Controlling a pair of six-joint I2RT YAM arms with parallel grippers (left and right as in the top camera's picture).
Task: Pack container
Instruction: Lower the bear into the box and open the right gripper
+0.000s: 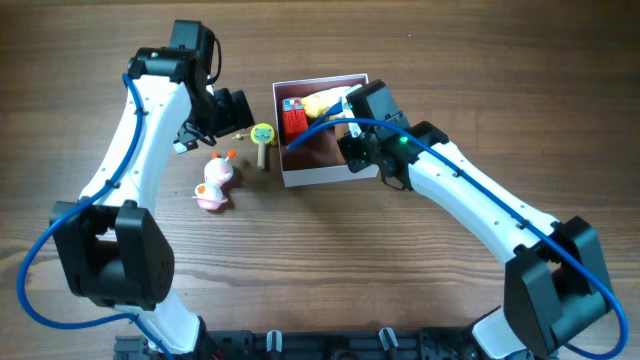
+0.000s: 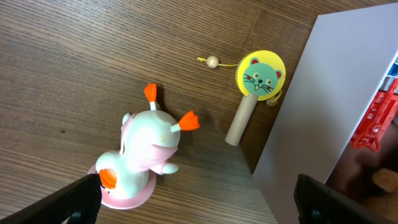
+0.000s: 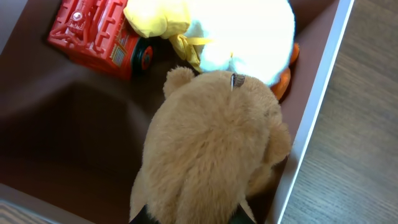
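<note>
Right claw (image 1: 345,148) closed on a tan plush bear (image 3: 211,149) inside the container (image 1: 315,176), toward the far edge of the worktop (image 1: 400,290). Left claw (image 2: 199,202) spread wide, empty, above a pink-white toy (image 2: 146,155).

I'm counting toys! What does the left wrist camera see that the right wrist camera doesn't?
Only left wrist: a white-and-pink duck toy and a cat-face rattle drum, on the table outside the container. Only right wrist: a yellow-and-white plush inside it. Both: the container, the red toy, a brown plush bear, the table.
</note>
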